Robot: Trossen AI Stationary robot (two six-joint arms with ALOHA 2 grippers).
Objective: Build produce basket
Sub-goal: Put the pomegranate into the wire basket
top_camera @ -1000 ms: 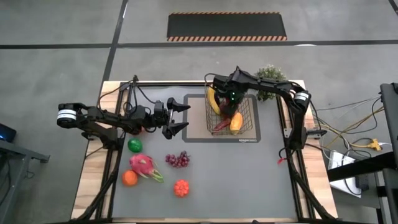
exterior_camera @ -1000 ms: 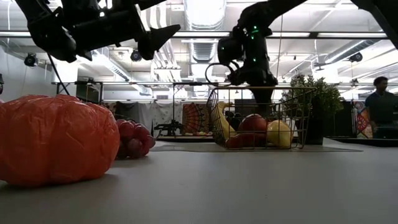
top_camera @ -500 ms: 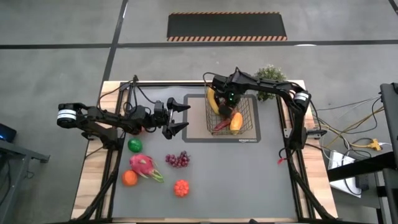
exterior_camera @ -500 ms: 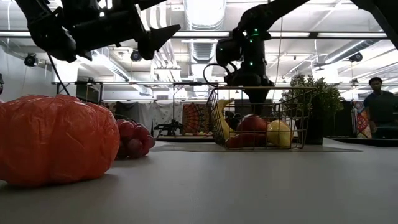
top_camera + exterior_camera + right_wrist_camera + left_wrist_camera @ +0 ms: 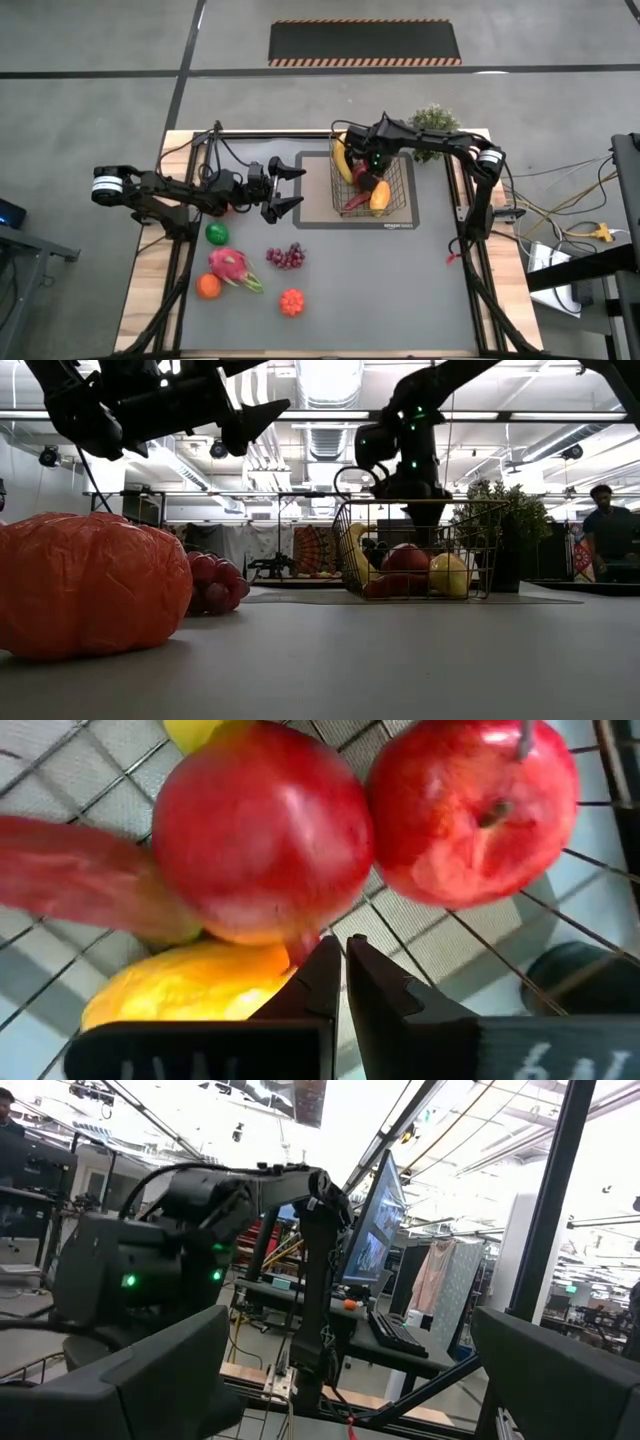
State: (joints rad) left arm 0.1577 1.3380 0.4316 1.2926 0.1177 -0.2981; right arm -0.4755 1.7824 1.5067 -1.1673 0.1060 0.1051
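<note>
The wire basket (image 5: 372, 186) stands on the mat at the table's far middle. It holds a banana (image 5: 343, 162), two red apples (image 5: 262, 832) (image 5: 470, 810), a mango (image 5: 380, 197) and a long red piece (image 5: 356, 201). My right gripper (image 5: 341, 960) is shut and hovers just above the apples, inside the basket (image 5: 418, 550). My left gripper (image 5: 300, 189) is open and empty, held high left of the basket. A green fruit (image 5: 217, 233), dragon fruit (image 5: 232, 268), orange (image 5: 208, 286), grapes (image 5: 286, 257) and an orange-red fruit (image 5: 291, 301) lie on the table's near left.
A bushy potted plant (image 5: 432, 124) stands right behind the basket at the far right. The mat (image 5: 312, 215) has a dark border. The table's near right part (image 5: 400, 290) holds no objects. A person (image 5: 608, 540) stands in the room beyond the table.
My right gripper has stayed about where it was, low in the basket. The fruits in the basket have stayed in place.
</note>
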